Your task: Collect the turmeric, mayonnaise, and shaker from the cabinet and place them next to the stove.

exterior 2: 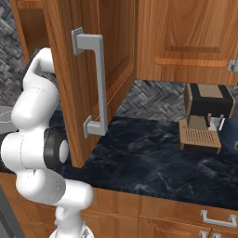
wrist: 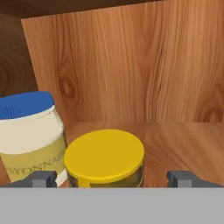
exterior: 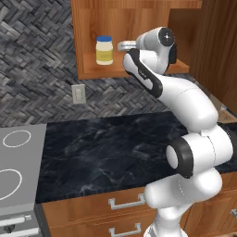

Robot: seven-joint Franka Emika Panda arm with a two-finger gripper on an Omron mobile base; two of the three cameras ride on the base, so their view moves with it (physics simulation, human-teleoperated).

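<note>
Left base view: arm reaching up into the open cabinet (exterior: 88,69), hand over the lower shelf. Mayonnaise (exterior: 104,50) upright on that shelf, just left of the hand. Stove (exterior: 18,162) down at the left, black bench (exterior: 106,148) beside it bare of any task item, so nothing delivered yet by the look of it.

Right base view: open cabinet door with its grey handle (exterior 2: 95,83) swung out in front, hiding the hand and the shelf. Coffee machine (exterior 2: 204,118) standing on the bench at the right.

Hand view: turmeric (wrist: 105,158) dead ahead, yellow lid between the two dark tips of the claw (wrist: 112,178). Claw spread wide, gripping nothing, a tip showing either side of the jar. Mayonnaise just beside the turmeric, seemingly close or touching. Shelf behind otherwise plain wood; shaker not made out here.

Step in hand, judged: first pick, the turmeric. Next move calls for easing forward around the jar, closing without nudging the mayonnaise, then lifting out.
</note>
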